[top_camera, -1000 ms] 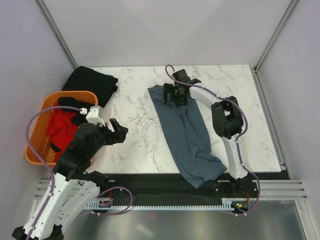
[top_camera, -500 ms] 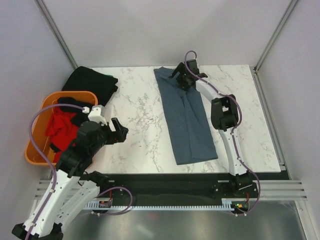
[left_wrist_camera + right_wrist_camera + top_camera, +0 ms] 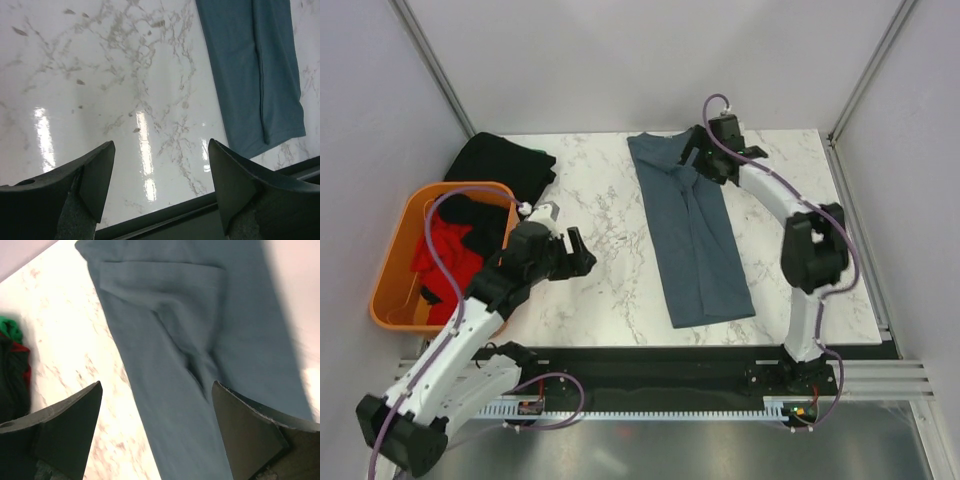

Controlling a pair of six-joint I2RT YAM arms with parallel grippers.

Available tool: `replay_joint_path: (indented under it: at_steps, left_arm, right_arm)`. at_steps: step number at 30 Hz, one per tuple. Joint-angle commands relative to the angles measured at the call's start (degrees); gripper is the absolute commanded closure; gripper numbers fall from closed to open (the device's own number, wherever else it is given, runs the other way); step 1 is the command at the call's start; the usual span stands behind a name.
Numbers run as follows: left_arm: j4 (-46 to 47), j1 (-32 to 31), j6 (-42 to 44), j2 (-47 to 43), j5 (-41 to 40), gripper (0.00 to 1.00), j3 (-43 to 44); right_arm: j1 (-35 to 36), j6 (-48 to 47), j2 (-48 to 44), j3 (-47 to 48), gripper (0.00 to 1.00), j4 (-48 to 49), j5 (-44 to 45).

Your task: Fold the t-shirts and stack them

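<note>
We take the blue-grey t-shirt as our mark: it lies flat on the marble counter as a long strip folded lengthwise, one end at the counter's far edge and the other close to its near edge. The right jaws hang over the far end of this shirt, spread wide with nothing between them; through the right wrist camera we see creased blue-grey cloth beneath. The left jaws hover over bare counter to the left of the shirt's near half, apart from it, also standing wide and holding nothing. Further left of the shirt, well apart, a black t-shirt sits in a heap at the counter's far corner. Beyond that, on the counter's left end, an orange basket holds a red t-shirt and some black cloth.
</note>
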Motion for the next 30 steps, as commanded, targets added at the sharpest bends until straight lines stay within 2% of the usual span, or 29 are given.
replay_joint_path:
  at_steps: [1, 3, 4, 9, 12, 18, 22, 25, 26, 28, 29, 30]
  left_arm:
    - [8.46, -5.99, -8.10, 6.98, 5.70, 0.18, -3.20]
    - [13.91, -11.11, -12.59, 10.87, 4.21, 0.18, -4.34]
    - [15.76, -15.14, -15.21, 16.11, 4.11, 0.18, -4.43]
    - [28.40, -23.25, -21.47, 29.77, 5.34, 0.18, -3.65]
    - [30.36, -27.03, -23.41, 35.57, 4.56, 0.18, -1.98]
    - [34.67, -32.49, -27.45, 43.74, 3.41, 0.19, -1.45]
    - [37.83, -35.03, -30.52, 47.18, 2.71, 0.23, -1.10]
    - [39.33, -36.09, -31.14, 49.55, 2.35, 0.35, -0.57]
    - [40.03, -36.09, -31.67, 49.99, 2.36, 0.48, -0.22]
    - [40.56, -36.09, -32.02, 50.35, 2.27, 0.65, -0.39]
    - [40.56, -36.01, -32.02, 49.92, 2.09, 0.83, -0.74]
    - [39.95, -36.09, -32.20, 49.13, 1.74, 0.91, -1.18]
  right_arm:
    - [-0.44, -5.70, -19.63, -13.09, 0.02, -5.94, 13.68]
    - [-0.53, -5.62, -28.31, -22.90, 0.02, -9.21, 18.70]
    - [-0.53, -3.79, -31.06, -26.27, 0.02, -12.18, 19.93]
    - [-0.62, 0.01, -50.37, -49.89, 0.02, -13.01, 16.45]
    - [-0.62, 1.50, -58.82, -58.44, 0.02, -13.09, 15.29]
    - [-0.53, 3.35, -67.54, -65.84, 0.02, -17.75, 13.97]
    - [0.00, 6.41, -69.67, -67.44, 0.02, -19.32, 11.86]
    - [0.17, 8.35, -69.94, -67.79, 0.02, -18.11, 8.88]
    - [0.44, 8.97, -69.67, -68.05, 0.02, -17.75, 8.43]
    - [0.79, 8.89, -68.89, -68.49, 0.02, -17.84, 8.78]
    - [0.88, 8.97, -68.36, -69.10, 0.02, -18.10, 8.69]
    - [1.05, 9.24, -68.35, -69.63, 0.02, -18.19, 8.43]
